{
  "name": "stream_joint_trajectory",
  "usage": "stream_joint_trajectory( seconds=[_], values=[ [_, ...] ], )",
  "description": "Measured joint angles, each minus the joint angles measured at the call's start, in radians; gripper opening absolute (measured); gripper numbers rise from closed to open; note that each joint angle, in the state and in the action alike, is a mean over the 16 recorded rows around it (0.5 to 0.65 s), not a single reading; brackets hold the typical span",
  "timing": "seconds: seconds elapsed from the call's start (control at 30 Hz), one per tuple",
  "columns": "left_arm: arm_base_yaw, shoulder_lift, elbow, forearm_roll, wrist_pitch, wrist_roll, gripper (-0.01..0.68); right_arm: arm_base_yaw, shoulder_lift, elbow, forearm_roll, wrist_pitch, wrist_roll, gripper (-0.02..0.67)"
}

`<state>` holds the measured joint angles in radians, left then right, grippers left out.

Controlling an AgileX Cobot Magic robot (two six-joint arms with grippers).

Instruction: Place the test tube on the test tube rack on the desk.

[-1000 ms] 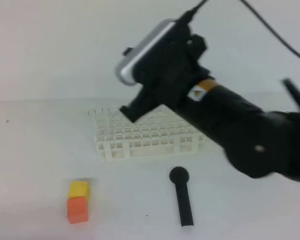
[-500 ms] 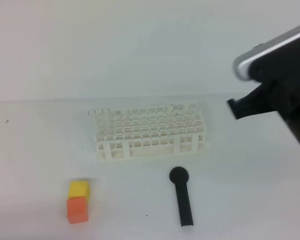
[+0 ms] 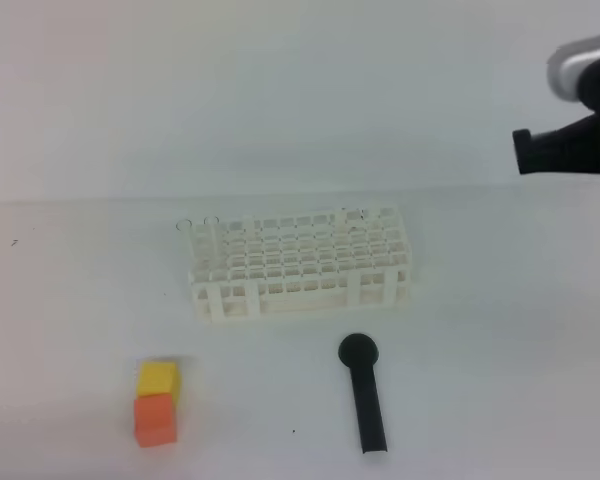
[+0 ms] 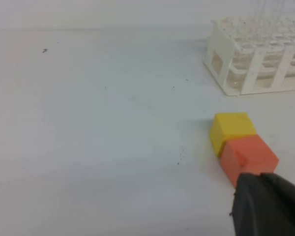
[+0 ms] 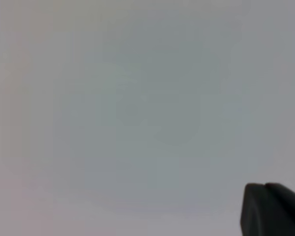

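Test tube rack [image 3: 302,262] mid-desk [image 3: 480,380], faint glass rims, probably the test tube [image 3: 213,240], upright at its left end; both grippers closed, empty; advice: keep right gripper [image 3: 552,152] clear of rack.

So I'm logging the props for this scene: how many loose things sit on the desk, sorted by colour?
White: 1, the test tube rack
Black: 1, the round-headed tool
Yellow: 1, the yellow cube
Orange: 1, the orange cube
Clear: at least 2 faint glass tubes standing in the rack's left end; the exact number is hard to tell
Total: 4 solid items, plus the tubes
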<state>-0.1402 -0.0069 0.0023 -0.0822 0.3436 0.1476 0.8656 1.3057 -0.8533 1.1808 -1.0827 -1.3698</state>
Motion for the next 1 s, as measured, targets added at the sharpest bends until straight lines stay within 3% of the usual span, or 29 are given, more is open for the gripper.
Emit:
stream_joint_trajectory(
  seconds=[0.17, 0.3, 0.7, 0.83, 1.0],
  values=[
    [0.0, 0.0, 0.0, -0.002, 0.0, 0.0, -0.001, -0.041, -0.051, 0.0, -0.119, 0.065, 0.089, -0.001],
    [0.0, 0.0, 0.0, -0.004, 0.0, 0.0, -0.001, -0.139, -0.124, 0.001, -0.217, 0.263, 0.157, -0.001],
    [0.0, 0.0, 0.0, -0.004, 0.0, 0.0, -0.001, -0.665, -0.515, 0.085, -0.415, 1.081, 0.293, -0.001],
    [0.0, 0.0, 0.0, -0.004, 0.0, 0.0, -0.001, -0.798, -0.694, 0.186, -0.427, 1.178, 0.318, -0.001],
    [0.0, 0.001, 0.0, -0.004, 0.0, 0.0, -0.001, -0.893, -0.912, 0.358, -0.402, 1.188, 0.327, -0.001]
  ],
)
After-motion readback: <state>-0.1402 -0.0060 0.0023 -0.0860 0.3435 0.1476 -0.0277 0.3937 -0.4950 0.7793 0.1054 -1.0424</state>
